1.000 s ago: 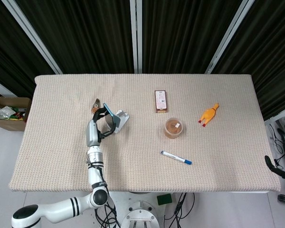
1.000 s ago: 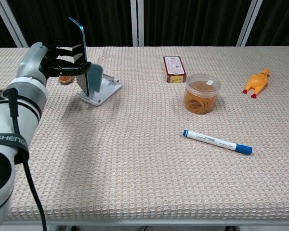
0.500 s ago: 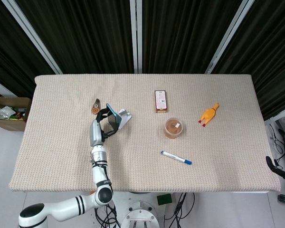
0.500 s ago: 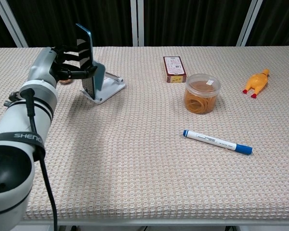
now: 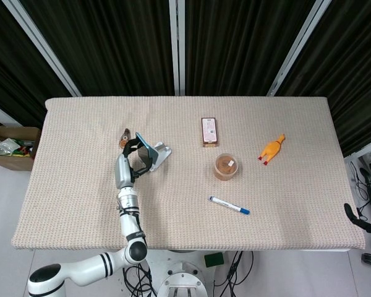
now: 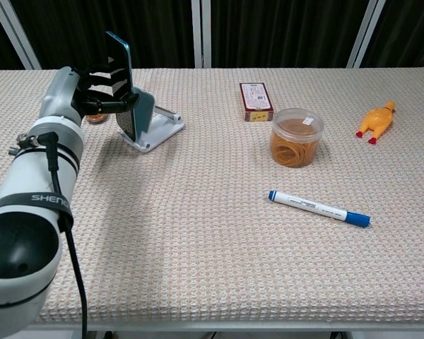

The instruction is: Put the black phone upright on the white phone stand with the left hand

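At the white phone stand (image 6: pixel 157 128), black phone (image 6: pixel 121 85) upright, teal-edged, grasped by left hand (image 6: pixel 92 92) fingers (image 6: pixel 106 70).

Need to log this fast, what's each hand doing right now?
Left hand: holding the black phone upright at the white phone stand.
Right hand: at the table's edge, state cannot be told.

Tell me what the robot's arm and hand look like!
The left arm is a chain of smooth white and light grey tubes with black rings at its joints. White letters run round one band, and a thin black cable trails along it. The left hand is dark, with slim black fingers. The right hand looks black too.
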Controlling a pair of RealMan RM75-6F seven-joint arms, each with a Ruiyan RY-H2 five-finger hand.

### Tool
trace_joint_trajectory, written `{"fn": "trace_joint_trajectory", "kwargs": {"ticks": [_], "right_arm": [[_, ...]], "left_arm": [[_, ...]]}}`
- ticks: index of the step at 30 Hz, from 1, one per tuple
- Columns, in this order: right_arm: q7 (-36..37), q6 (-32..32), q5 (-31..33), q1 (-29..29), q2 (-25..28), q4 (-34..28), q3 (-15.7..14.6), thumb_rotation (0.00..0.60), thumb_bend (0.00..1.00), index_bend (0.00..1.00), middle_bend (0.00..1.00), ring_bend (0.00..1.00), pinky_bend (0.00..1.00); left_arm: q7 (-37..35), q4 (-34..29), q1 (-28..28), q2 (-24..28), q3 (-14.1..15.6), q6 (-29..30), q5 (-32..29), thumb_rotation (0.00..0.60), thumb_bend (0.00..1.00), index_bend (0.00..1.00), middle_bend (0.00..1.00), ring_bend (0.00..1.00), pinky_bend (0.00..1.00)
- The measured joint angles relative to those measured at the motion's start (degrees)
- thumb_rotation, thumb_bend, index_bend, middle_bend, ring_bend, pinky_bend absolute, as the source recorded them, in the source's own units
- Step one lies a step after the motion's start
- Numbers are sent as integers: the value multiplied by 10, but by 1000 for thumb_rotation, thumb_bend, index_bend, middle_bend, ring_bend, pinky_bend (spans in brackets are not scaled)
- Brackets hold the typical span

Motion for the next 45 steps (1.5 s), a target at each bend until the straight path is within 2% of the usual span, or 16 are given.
{"fn": "trace_joint_trajectory", "kwargs": {"ticks": [20,28,30,33,37,39,45], "right_arm": [[-1,-7,3,2,-3,4,-1,600,336,0,0,0,0],[-4,-9,4,2,-3,2,-2,600,336,0,0,0,0],[-4,-9,4,2,-3,2,-2,600,337,0,0,0,0],[-4,-9,6,1,-3,3,-2,600,337,0,0,0,0],[-4,-10,7,1,-5,4,-2,600,337,0,0,0,0],[-4,-10,7,1,-5,4,-2,600,338,0,0,0,0],[-4,-10,10,1,-5,4,0,600,338,0,0,0,0]], "left_arm": [[-3,6,4,-2,6,-8,-3,600,310,587,716,348,209],[-2,12,7,-1,23,-20,0,600,308,554,665,348,209],[-2,12,8,0,25,-22,3,600,307,517,645,347,209],[-3,12,8,1,30,-27,6,600,298,361,532,325,209],[-8,13,9,6,43,-34,17,600,281,151,312,224,206],[-18,16,10,9,52,-40,28,600,270,102,202,171,204],[-34,24,9,13,62,-46,50,600,262,41,74,94,191]]}}
